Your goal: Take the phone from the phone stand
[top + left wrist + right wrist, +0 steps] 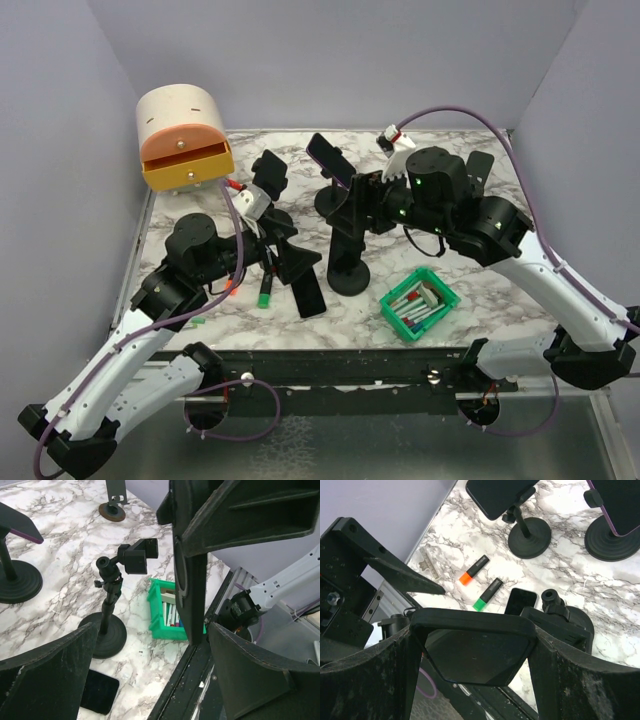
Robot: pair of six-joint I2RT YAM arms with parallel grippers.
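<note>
Now your right gripper [472, 641] has its jaws closed on the phone [479, 661], just above the near stand [107, 607], whose clamp [138, 555] sits empty. The lift looks done. Your left gripper [285, 245] gapes, holding nothing. Next, carry the phone clear without knocking the stand.

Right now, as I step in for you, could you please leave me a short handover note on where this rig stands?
Right hand: closed on the phone, gripping its two edges.
Left hand: open, empty, hovering beside the stand.
Stand: its clamp is empty; the phone sits above it, out of the clamp.
Done: the phone looks free of the stand.
Left: carry it clear and set it down, probably on the table.
</note>
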